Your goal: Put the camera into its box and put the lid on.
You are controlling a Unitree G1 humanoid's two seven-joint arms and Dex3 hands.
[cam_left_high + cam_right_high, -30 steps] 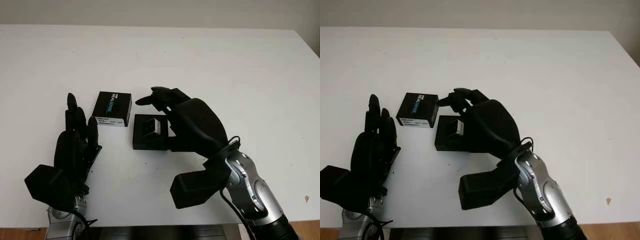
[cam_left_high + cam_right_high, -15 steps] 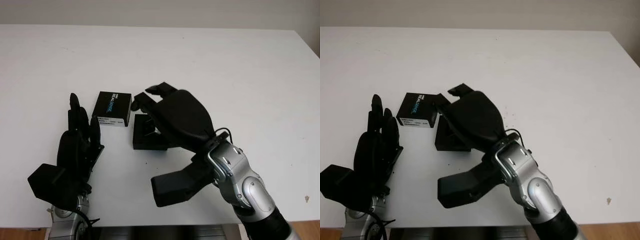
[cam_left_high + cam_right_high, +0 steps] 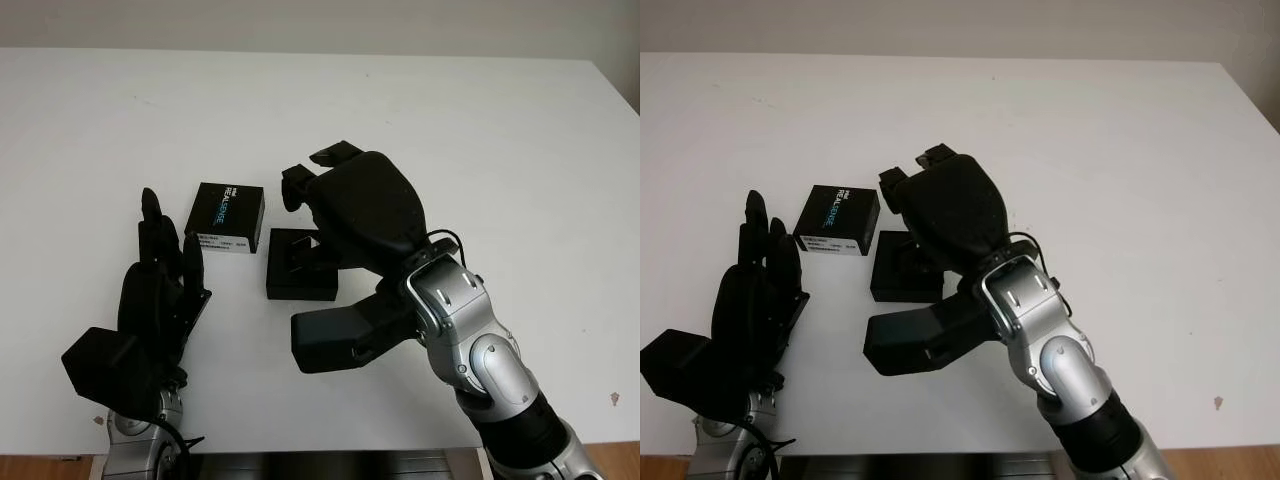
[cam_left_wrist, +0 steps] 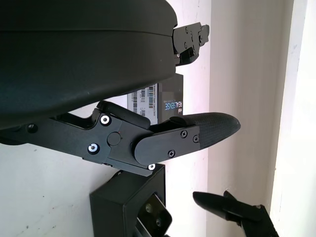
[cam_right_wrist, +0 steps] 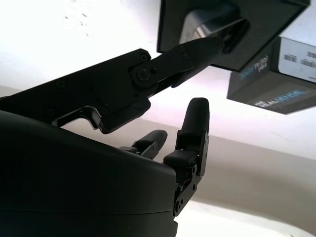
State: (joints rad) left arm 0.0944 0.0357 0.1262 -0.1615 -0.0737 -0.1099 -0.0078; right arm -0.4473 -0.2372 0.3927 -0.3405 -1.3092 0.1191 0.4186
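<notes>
One open box, one lid, right robot hand empty above box, left robot hand empty

The lid lies just left of the box.
</notes>
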